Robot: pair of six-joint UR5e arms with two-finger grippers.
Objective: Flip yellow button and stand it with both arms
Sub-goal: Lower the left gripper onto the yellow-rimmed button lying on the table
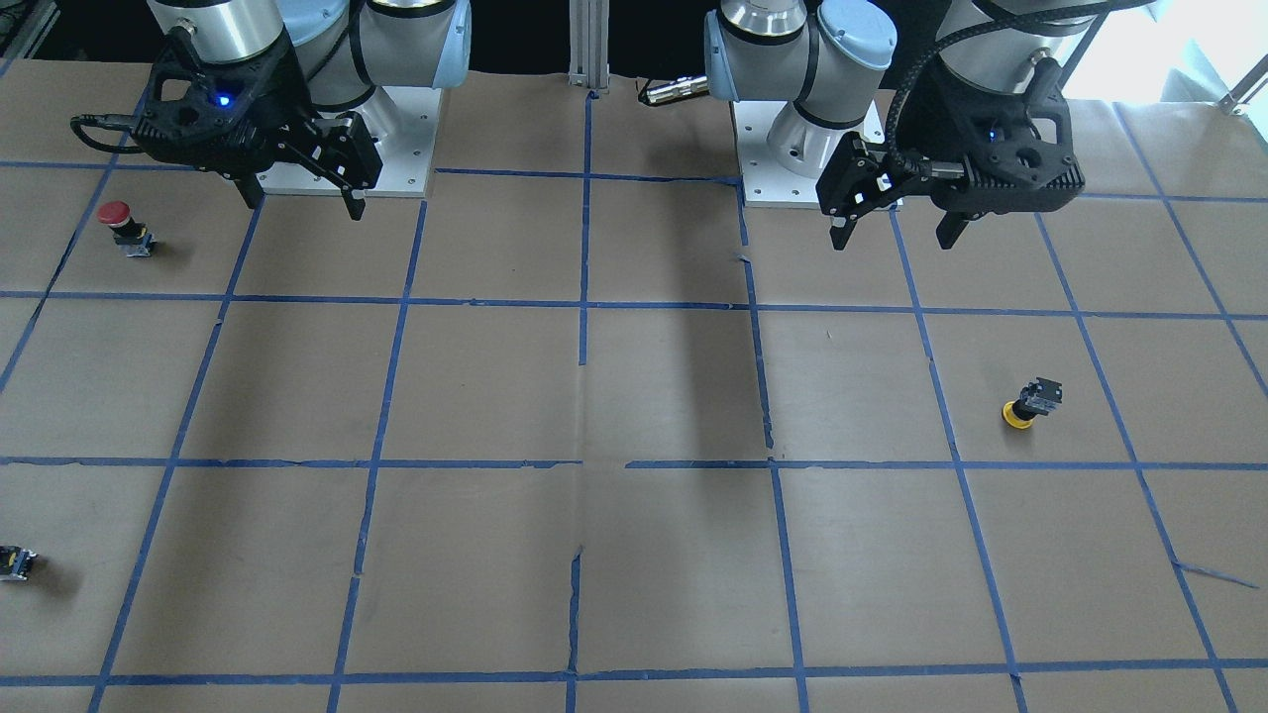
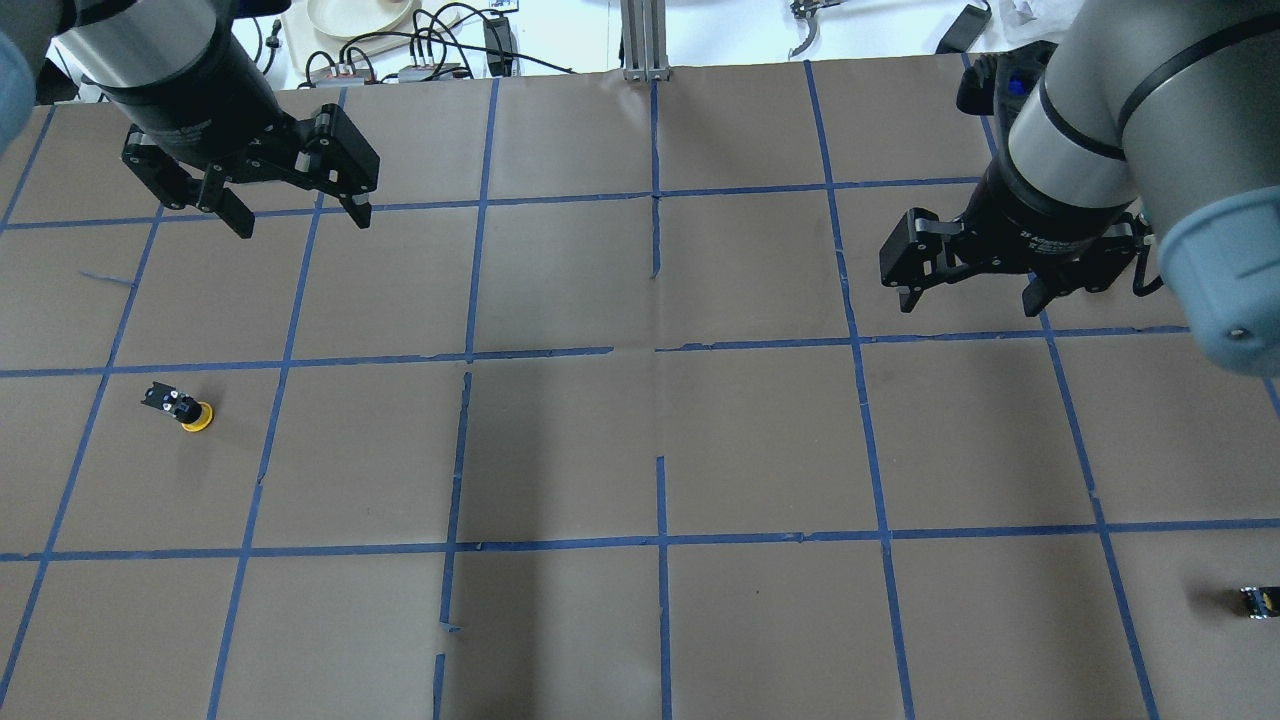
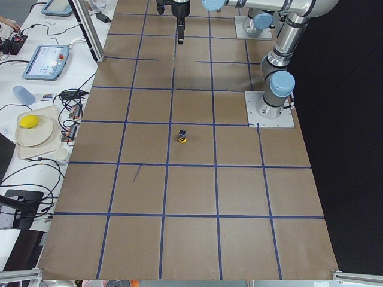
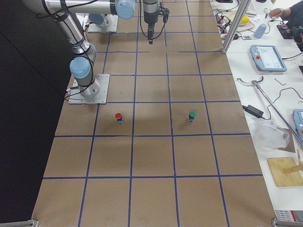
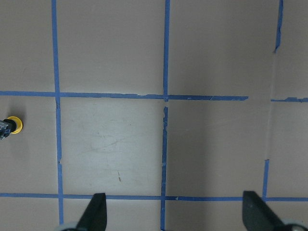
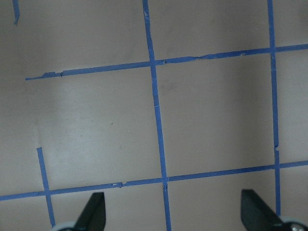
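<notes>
The yellow button (image 1: pixel 1028 405) rests on the brown paper with its yellow cap on the paper and its grey-black block tilted up. It also shows in the overhead view (image 2: pixel 182 409), the exterior left view (image 3: pixel 183 137) and at the left edge of the left wrist view (image 5: pixel 12 126). My left gripper (image 1: pixel 892 238) is open and empty, high above the table and well back from the button (image 2: pixel 300 222). My right gripper (image 1: pixel 304 203) is open and empty, far across the table (image 2: pixel 968 300).
A red-capped button (image 1: pixel 124 226) stands near my right arm's base plate (image 1: pixel 396 149). A green-capped button with a dark block lies well inside the table's edge on my right (image 2: pixel 1258 600). Blue tape lines grid the paper.
</notes>
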